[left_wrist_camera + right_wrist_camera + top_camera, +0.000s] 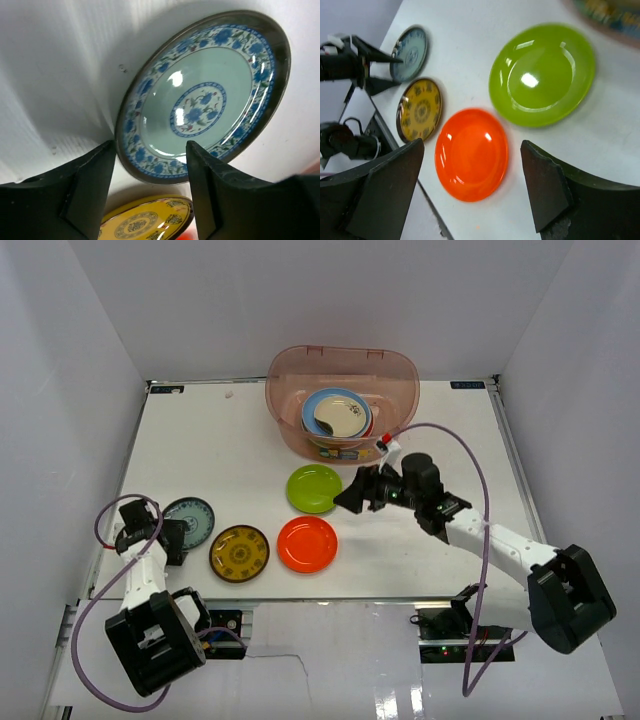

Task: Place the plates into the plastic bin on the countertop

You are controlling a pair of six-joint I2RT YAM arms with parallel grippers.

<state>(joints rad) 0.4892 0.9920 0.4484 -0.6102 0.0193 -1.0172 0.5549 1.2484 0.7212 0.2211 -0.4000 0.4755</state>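
1. Translucent pinkish-brown oval plastic bin [290, 390] — a small colourful label [335, 451] on its front wall, print too small to read.
2. Flat white surface [230, 440] — small dark tags [166, 389] at both far corners, lettering illegible.

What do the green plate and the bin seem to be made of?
Green plate: likely glazed ceramic or melamine, glossy; sharp light highlights on a smooth surface. Bin: translucent pinkish plastic; the stacked plates show through its wall.

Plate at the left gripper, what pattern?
Teal plate with blue floral border; left wrist view.
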